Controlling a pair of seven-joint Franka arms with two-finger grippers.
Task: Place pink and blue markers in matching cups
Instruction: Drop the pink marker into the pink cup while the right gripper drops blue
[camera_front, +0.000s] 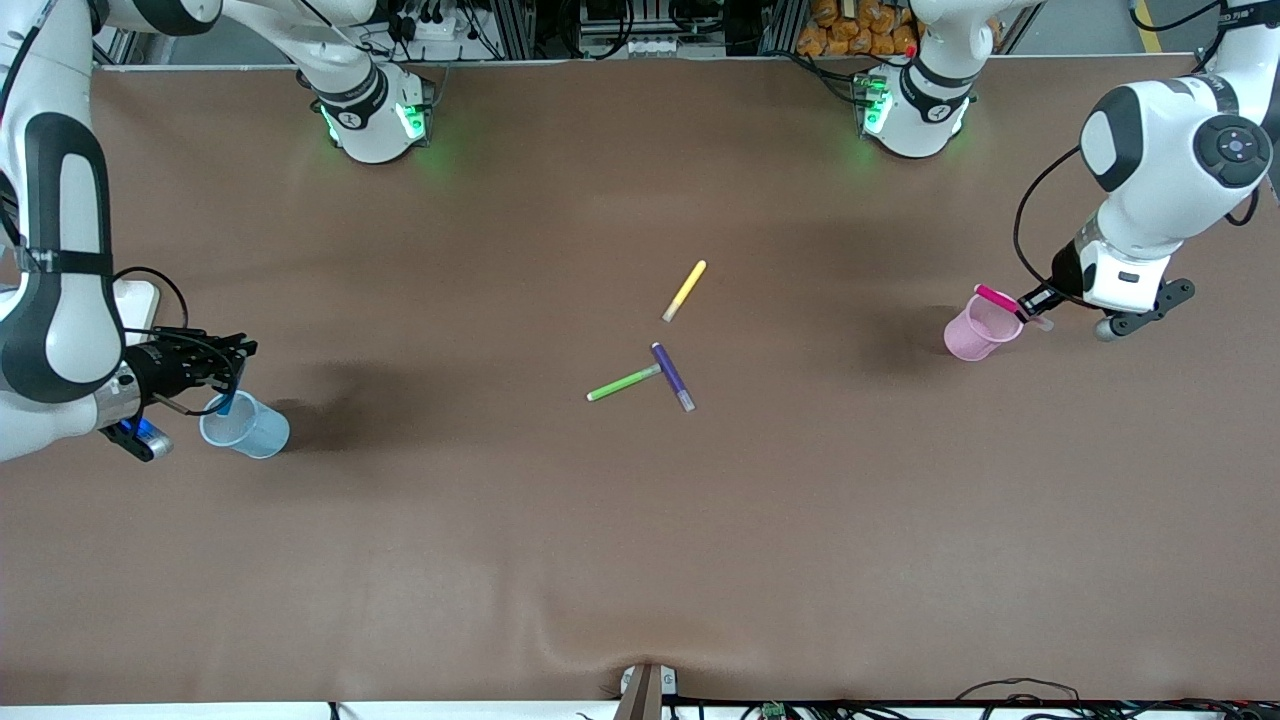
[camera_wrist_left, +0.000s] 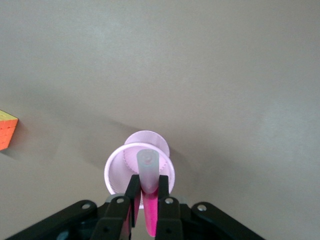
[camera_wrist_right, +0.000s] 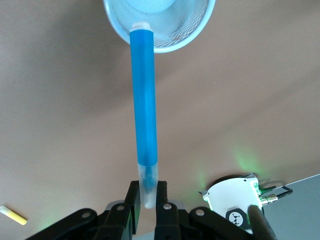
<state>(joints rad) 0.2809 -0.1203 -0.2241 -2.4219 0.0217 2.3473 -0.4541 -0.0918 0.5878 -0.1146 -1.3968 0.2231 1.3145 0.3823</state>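
Left gripper (camera_front: 1030, 308): clamped on the slim magenta-pink felt-tip marker (camera_wrist_left: 149, 197), pale cap end over the mouth of the pale pink translucent plastic cup (camera_front: 980, 328) at the left arm's end of the brown table (camera_front: 640, 550).

Right gripper (camera_front: 235, 358): clamped on the bright blue felt-tip marker (camera_wrist_right: 144, 100), tip at the rim of the light blue translucent plastic cup (camera_front: 248, 428) at the right arm's end.

Mid-table: yellow marker (camera_front: 685, 290), green marker (camera_front: 623, 383), purple marker (camera_front: 672, 376).

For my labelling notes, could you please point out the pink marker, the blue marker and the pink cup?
pink marker (camera_wrist_left: 150, 212), left wrist view, magenta barrel between the fingers.
blue marker (camera_wrist_right: 143, 100), right wrist view, middle of the blue barrel.
pink cup (camera_front: 968, 335), front view, outer wall.
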